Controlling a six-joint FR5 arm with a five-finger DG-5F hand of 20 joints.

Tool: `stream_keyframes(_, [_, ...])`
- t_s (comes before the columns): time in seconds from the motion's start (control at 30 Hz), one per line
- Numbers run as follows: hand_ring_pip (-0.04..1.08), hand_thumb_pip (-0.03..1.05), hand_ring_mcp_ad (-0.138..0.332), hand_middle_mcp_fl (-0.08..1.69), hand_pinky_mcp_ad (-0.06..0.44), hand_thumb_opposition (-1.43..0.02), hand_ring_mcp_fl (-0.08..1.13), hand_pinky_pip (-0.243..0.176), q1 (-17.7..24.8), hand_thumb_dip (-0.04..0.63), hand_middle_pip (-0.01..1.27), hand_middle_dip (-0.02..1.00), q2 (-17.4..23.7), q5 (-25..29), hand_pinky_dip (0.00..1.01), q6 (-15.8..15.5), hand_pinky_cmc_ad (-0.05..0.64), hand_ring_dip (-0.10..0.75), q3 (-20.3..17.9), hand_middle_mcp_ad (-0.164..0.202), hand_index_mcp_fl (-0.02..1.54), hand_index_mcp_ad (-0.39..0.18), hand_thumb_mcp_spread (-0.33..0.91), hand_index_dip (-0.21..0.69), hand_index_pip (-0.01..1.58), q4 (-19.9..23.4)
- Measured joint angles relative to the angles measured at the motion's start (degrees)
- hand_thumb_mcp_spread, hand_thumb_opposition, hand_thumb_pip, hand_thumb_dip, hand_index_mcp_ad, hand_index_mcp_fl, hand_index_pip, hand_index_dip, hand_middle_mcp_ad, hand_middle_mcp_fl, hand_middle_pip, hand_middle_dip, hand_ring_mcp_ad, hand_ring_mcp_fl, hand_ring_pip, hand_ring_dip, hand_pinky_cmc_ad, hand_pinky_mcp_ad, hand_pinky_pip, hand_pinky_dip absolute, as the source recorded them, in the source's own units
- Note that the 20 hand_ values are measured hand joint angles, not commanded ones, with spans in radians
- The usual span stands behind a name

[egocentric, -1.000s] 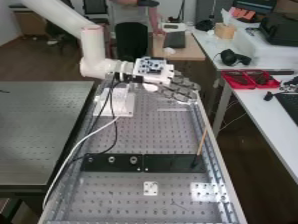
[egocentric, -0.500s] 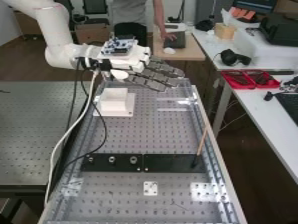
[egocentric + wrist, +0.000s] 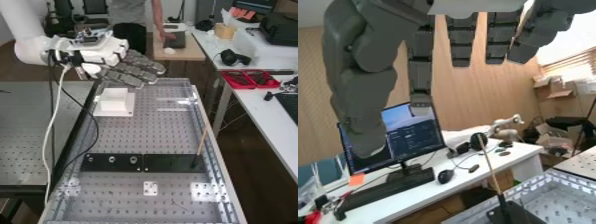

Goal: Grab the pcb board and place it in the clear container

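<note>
The robot hand (image 3: 132, 71) is open and empty beyond the far left of the perforated grey metal surface (image 3: 140, 135); I cannot tell where the pcb board is, so placement in the clear plastic container (image 3: 173, 109), far right, is unverified.

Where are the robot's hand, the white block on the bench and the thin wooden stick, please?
Hand (image 3: 136, 72): high view, on its dark grey fingers.
White block (image 3: 114, 103): high view, on its side facing the camera.
Thin wooden stick (image 3: 489, 165): wrist view, about halfway along its length.
</note>
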Motion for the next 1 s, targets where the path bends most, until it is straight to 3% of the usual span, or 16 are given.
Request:
stream_keyframes(0.47, [0.10, 0.32, 0.166, 0.02, 0.133, -0.73, 0.02, -0.075, -3.14, 0.201, 0.15, 0.15, 2.86, -5.65, 0.21, -1.57, 0.276, 0.037, 0.00, 0.086, 0.47, -0.136, 0.50, 0.297, 0.17, -3.62])
stream_keyframes(0.63, [0.10, 0.33, 0.164, 0.02, 0.131, -0.73, 0.02, -0.075, -4.69, 0.194, 0.15, 0.15, 2.78, -7.89, 0.21, -1.70, 0.276, 0.037, 0.45, 0.086, 0.48, -0.136, 0.49, 0.297, 0.13, -5.51])
stream_keyframes(1.0, [0.10, 0.33, 0.164, 0.04, 0.131, -0.73, 0.02, -0.075, -6.01, 0.188, 0.15, 0.15, 1.91, -10.09, 0.21, -2.49, 0.276, 0.037, 1.14, 0.086, 0.48, -0.138, 0.48, 0.304, 0.10, -5.10])
